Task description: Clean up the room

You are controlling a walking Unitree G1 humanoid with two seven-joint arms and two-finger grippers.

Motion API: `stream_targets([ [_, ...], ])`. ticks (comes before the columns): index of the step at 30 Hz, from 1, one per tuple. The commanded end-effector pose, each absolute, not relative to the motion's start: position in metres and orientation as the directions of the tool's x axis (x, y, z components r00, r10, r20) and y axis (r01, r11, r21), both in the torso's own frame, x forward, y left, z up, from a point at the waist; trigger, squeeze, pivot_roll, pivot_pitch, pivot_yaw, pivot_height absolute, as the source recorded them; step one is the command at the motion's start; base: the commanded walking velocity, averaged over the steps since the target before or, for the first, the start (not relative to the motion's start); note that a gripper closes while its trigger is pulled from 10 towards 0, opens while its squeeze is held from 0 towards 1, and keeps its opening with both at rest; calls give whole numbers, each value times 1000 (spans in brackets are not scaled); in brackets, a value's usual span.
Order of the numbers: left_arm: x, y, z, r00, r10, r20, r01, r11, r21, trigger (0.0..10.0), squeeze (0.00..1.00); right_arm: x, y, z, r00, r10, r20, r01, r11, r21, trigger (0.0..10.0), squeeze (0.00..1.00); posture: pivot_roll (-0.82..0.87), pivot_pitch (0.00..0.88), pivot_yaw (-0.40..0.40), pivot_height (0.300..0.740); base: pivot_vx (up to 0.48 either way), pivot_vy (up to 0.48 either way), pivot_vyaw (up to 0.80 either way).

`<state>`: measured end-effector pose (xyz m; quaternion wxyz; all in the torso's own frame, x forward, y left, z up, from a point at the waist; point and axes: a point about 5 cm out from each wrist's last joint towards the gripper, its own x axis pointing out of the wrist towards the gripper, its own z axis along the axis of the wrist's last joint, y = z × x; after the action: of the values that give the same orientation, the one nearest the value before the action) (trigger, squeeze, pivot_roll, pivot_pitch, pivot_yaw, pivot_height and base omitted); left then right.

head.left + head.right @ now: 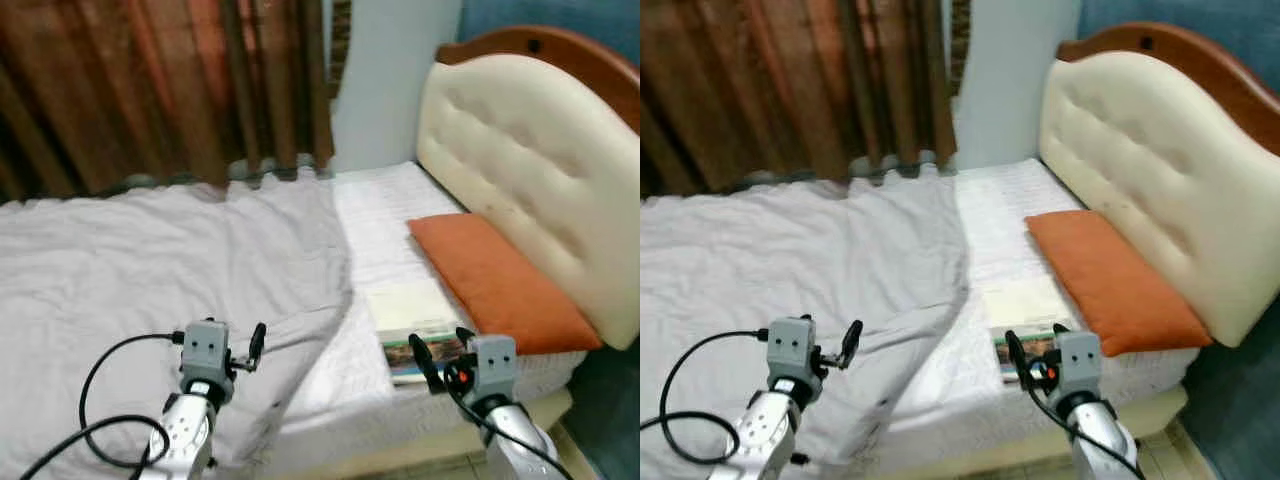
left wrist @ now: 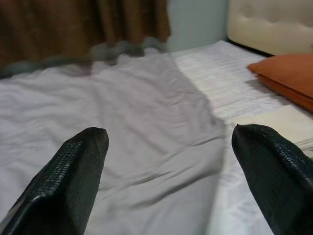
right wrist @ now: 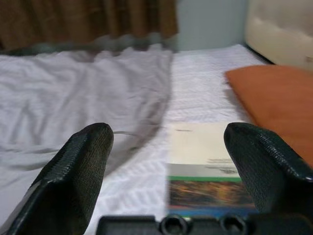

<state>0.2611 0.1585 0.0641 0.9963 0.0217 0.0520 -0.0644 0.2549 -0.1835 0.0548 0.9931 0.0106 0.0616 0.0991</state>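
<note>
- Right wrist view: right hand (image 3: pixel 168 171) is hovering, fingers apart, book (image 3: pixel 203 164) lying at 12 o'clock on bed (image 1: pixel 380 215), beside orange pillow (image 1: pixel 495 280).
- Left hand (image 2: pixel 168 181) is also hanging spread over grey blanket (image 1: pixel 150 270).
- Advising: pinching the book's near edge, lifting flat.

Matt grey cloth blanket (image 1: pixel 150 270), glossy-covered paper book (image 1: pixel 415 320), padded cream headboard (image 1: pixel 530 160) (wood-framed), textured black fingers (image 2: pixel 63 186).

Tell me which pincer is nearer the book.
The right pincer: it hangs just at the near end of the book by the orange pillow, while the left pincer is over the grey blanket.
</note>
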Motion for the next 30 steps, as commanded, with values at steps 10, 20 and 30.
stream_targets([
  [10, 252, 176, 67, 990, -83, -111, 93, 992, 87, 10000, 0, 244, -173, 63, 971, 222, -84, -213, 971, 105, 10000, 0, -21, 0, 16, 740, 0, 287, 103],
  [20, 253, 166, 71, 992, -81, -99, 93, 989, 116, 10000, 0, 235, -178, 53, 959, 252, -132, -243, 966, 85, 10000, 0, -19, 0, 4, 740, 0, 0, 494],
  [30, 263, 169, 70, 991, -80, -106, 91, 990, 108, 10000, 0, 248, -174, 57, 957, 265, -117, -255, 962, 95, 10000, 0, -29, 0, 16, 740, 61, -74, 0],
])
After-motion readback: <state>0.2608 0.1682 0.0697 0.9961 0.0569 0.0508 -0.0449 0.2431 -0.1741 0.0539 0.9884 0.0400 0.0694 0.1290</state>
